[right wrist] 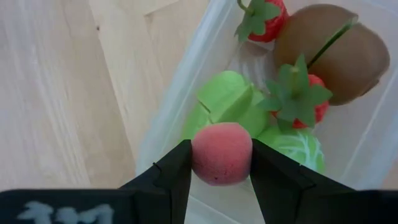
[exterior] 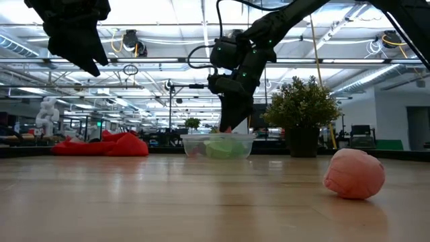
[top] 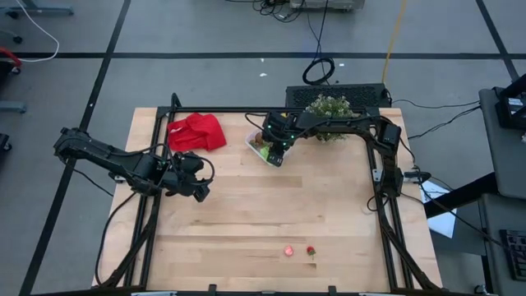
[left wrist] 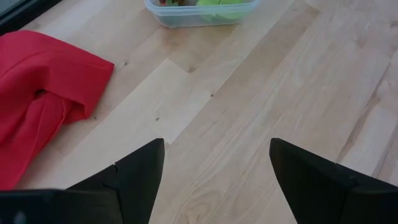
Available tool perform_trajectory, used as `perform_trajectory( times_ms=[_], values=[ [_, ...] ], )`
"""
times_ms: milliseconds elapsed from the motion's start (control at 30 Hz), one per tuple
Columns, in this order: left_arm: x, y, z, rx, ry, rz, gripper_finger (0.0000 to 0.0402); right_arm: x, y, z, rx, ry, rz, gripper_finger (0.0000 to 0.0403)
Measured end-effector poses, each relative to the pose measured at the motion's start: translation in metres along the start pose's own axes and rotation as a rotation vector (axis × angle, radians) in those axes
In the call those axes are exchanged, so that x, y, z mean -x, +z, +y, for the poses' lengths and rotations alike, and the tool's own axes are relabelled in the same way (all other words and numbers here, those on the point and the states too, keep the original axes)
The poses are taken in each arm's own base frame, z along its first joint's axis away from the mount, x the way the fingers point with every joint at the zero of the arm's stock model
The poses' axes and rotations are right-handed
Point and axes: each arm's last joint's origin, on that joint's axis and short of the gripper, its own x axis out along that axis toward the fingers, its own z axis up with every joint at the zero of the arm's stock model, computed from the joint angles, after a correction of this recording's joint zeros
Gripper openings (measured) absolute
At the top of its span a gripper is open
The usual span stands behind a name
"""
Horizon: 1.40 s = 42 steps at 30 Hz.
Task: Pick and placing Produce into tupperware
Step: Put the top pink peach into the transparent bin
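Observation:
The clear tupperware [top: 261, 149] stands at the table's far middle. In it lie two strawberries [right wrist: 264, 15], a brown piece [right wrist: 333, 43] and green pieces [right wrist: 227, 106]. My right gripper [top: 276, 153] hangs over the container's near rim, shut on a small pink round piece of produce [right wrist: 221, 153]. Two more pieces, a pink one [top: 289, 250] and a red one [top: 311, 251], lie near the table's front edge. At the table's left my left gripper [left wrist: 217, 168] stands open above bare wood, holding nothing. My right gripper pinches the pink piece's two opposite sides [right wrist: 198, 155] between its two fingers [right wrist: 177, 168]. The fingers come from above, slanting down. The piece is lifted clear, above the tupperware's near wall [right wrist: 168, 124] and the green pieces inside.
A red cloth [top: 197, 131] lies crumpled left of the tupperware. A bushy potted plant [top: 329, 111] stands right of it at the far edge. The wood between the container and the front edge is bare but for the pink piece and the red one.

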Motion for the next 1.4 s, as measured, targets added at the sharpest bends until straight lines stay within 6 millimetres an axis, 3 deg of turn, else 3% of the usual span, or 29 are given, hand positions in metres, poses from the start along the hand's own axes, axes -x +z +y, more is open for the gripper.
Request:
perform_trajectory(
  times_ms=[533,1000,1400],
  values=[
    [0.0000,0.0000,0.0000,0.001,0.000,0.000,0.0296,-0.0010,-0.0001,0.0001,0.034,0.024,0.001,0.0142],
    [0.0000,0.0000,0.0000,0.002,0.000,0.000,0.0296,-0.0023,-0.0006,-0.0002,0.046,0.024,0.006,0.0177],
    [0.0000,0.0000,0.0000,0.002,0.000,0.000,0.0296,-0.0022,0.0010,-0.0001,0.062,0.023,-0.011,0.0180]
  ],
)
